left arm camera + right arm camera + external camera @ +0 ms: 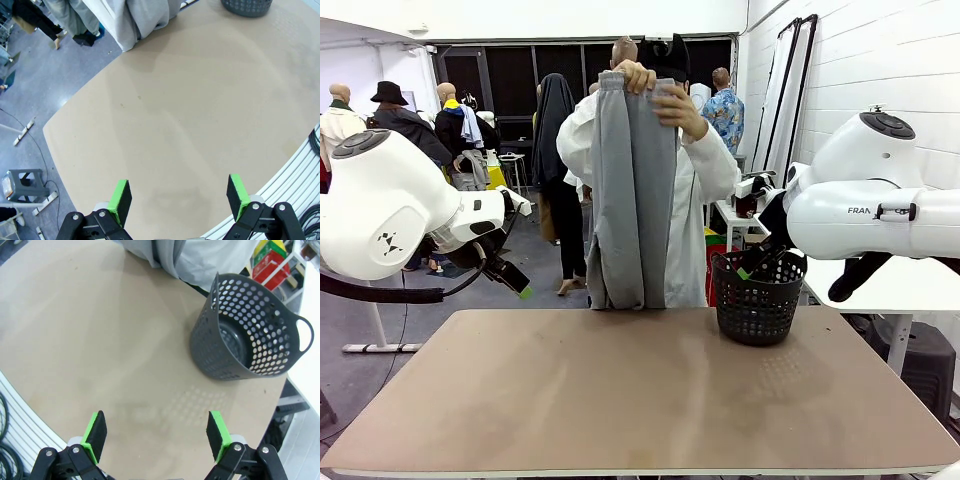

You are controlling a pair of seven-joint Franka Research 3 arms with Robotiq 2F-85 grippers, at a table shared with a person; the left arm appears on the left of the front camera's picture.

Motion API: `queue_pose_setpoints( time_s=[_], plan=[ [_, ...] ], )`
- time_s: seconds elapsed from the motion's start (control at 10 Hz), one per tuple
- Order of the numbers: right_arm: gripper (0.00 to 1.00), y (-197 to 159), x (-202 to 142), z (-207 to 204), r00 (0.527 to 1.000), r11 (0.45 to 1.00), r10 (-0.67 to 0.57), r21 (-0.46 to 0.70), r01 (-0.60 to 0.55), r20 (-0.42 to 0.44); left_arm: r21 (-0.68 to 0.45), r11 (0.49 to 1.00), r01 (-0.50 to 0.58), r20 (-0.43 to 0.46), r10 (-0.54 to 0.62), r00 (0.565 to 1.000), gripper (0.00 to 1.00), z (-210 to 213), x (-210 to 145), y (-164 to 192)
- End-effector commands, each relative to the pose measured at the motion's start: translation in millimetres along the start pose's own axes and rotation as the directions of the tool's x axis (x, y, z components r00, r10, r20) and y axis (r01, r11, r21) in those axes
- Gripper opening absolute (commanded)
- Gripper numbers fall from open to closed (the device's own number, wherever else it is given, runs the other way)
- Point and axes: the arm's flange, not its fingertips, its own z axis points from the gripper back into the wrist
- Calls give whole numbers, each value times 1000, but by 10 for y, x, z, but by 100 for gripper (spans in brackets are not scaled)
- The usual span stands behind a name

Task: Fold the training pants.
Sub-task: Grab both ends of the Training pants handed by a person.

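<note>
The training pants (632,190) hang from the person's hands (638,75) in the front view, high over the far edge of the table (640,400). In the left wrist view the left gripper (180,197) has its fingers wide apart and holds nothing, and in the right wrist view the right gripper (157,432) is the same, near the basket (250,335). If the pants drop in a heap or slide off, the fold could come out messy

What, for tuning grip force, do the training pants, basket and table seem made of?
The training pants: soft matte grey fabric, probably a jersey knit; they hang in limp folds. The basket: dark grey moulded plastic, likely; rigid perforated wall, faint sheen. The table: smooth matte tan board, possibly laminate; no grain shows.
</note>
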Motion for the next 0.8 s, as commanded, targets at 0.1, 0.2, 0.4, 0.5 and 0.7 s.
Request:
queue_pose_setpoints(
  time_s=[0.1,0.2,0.4,0.5,0.7],
  plan=[
    [100,-1,13,-10,1000,1000,1,-3,-1,9,9,1000,6,7,-6,1000,100,2,8,4],
    [100,-1,13,-10,1000,1000,1,-3,-1,9,9,1000,6,7,-6,1000,100,2,8,4],
    [100,-1,13,-10,1000,1000,1,-3,-1,9,9,1000,6,7,-6,1000,100,2,8,4],
    [100,-1,13,-10,1000,1000,1,-3,-1,9,9,1000,6,7,-6,1000,100,2,8,4],
    [100,-1,13,-10,1000,1000,1,-3,-1,9,9,1000,6,7,-6,1000,100,2,8,4]
  ],
)
